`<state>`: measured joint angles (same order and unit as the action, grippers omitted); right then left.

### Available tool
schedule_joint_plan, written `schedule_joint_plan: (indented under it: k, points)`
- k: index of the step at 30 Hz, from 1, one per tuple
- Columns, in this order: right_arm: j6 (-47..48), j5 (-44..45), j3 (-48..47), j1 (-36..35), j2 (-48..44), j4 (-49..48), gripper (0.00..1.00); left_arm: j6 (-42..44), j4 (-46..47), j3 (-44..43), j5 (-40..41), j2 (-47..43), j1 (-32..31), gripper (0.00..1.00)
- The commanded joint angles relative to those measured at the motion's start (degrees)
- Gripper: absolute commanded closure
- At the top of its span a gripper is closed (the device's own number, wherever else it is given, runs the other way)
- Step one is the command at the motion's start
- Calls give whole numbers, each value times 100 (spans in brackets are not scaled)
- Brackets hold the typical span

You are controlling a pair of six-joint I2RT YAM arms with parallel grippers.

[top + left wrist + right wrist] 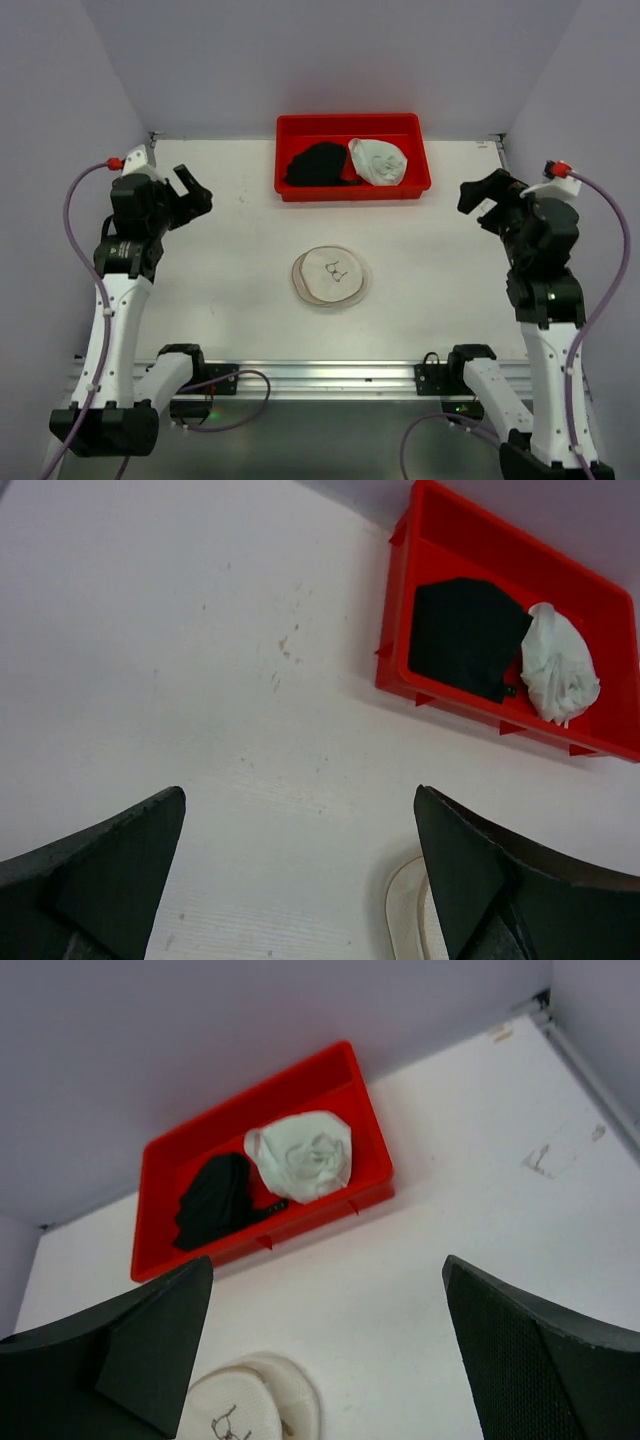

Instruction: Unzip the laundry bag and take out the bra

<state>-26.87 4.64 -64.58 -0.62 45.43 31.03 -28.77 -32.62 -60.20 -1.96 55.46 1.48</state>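
From above, the bag [330,277] lies flat at the middle of the table [220,290], a pale mesh disc with its small bra icon facing up. The tray [346,121] sits at 12 o'clock from it. Inside, the bra [318,164] is a black heap on the 9 o'clock side, touching a white cloth [378,160] on the 3 o'clock side. The left gripper [190,190] hangs at 10 o'clock from the bag and the right gripper [480,205] at 2 o'clock. Both are raised, well apart from everything, with jaws spread wide and holding nothing.

With the bag so flat and the bra in the tray, I judge the removal done. What is left is to keep both arms high and out at the sides, clear of bag and tray. I cannot tell whether the zip is open.

In the left wrist view, the left gripper [300,880] is wide and empty over bare table. Only the bag's rim [405,920] shows, at 5 o'clock beside the right finger. The tray [440,700] is at 1 o'clock, with the bra [462,635] folded and matte against the crumpled cloth [558,670].

In the right wrist view, the right gripper [325,1350] is likewise wide and empty. The bag [245,1405] shows at 7 o'clock as two overlapping pale rounds, the icon on the nearer one. The tray [310,1222] lies at 11 o'clock; the bra [215,1205] is limp and dark at its 9 o'clock end, the cloth [305,1155] just beside it.
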Motion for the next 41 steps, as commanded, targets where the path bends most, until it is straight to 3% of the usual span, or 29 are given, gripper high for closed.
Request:
schedule_joint_plan:
  k: [1, 6, 15, 19, 27, 41]
  points:
    - [279, 414, -362, -8, -604, 254, 1, 715, -665, -921, 256, -474, 46, 0]
    - [569, -32, -600, -17, -1483, 343, 1, 979, -1158, -1906, 495, -984, 46, 0]
    - [710, -685, -363, -121, -2538, 246, 1, 1067, -1501, -2408, 819, -1863, -42, 0]
    - [815, -570, -231, -359, -2785, 132, 1, 1067, -1659, -2452, 1197, -2065, -288, 0]
    - [1044, -148, 42, -737, -3154, -79, 1, 979, -1677, -2381, 1004, -2338, -376, 0]
    - [991, -139, 129, -817, -3181, -132, 1, 830, -1475, -1925, 679, -2365, -376, 0]
